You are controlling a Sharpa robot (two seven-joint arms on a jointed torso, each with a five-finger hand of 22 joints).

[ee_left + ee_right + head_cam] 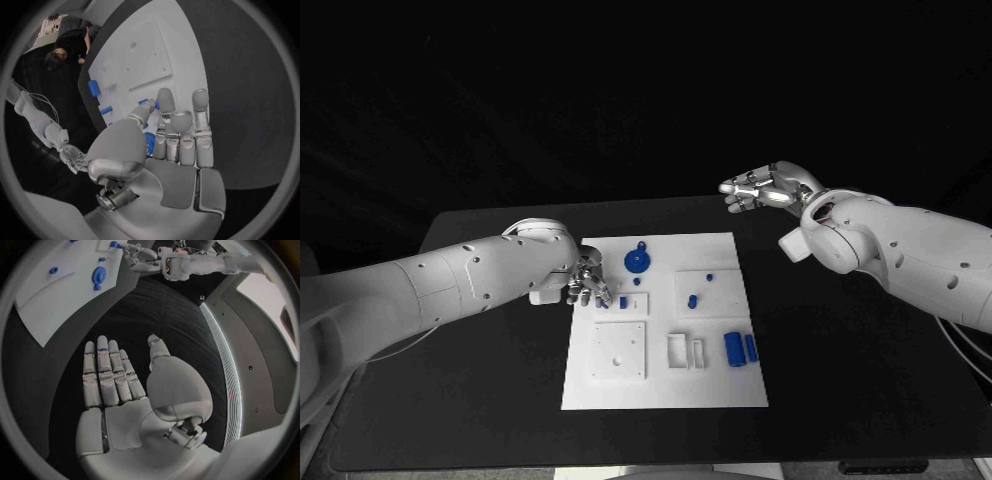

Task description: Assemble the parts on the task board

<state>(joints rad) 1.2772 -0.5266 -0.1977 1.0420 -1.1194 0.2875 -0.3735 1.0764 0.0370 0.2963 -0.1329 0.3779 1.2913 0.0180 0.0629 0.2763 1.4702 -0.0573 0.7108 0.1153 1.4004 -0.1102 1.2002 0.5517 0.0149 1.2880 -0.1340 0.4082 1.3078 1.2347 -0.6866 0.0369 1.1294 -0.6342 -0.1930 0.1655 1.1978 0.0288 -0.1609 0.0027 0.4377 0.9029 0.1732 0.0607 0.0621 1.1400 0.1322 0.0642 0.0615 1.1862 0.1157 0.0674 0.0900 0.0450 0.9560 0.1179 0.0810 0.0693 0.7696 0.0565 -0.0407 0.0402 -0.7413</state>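
The white task board lies in the middle of the black table. On it are a blue gear-like part, two small blue pegs, two blue cylinders and a small blue part. My left hand hovers low over the board's left edge, fingertips beside that small part. In the left wrist view the left hand has curled fingers with the thumb bent toward them, and blue shows between them; contact is unclear. My right hand is raised far right, holding nothing, fingers close together.
A square white plate with holes and white slotted blocks stand on the board's near half. Bare black table surrounds the board, with its edges at the left and front.
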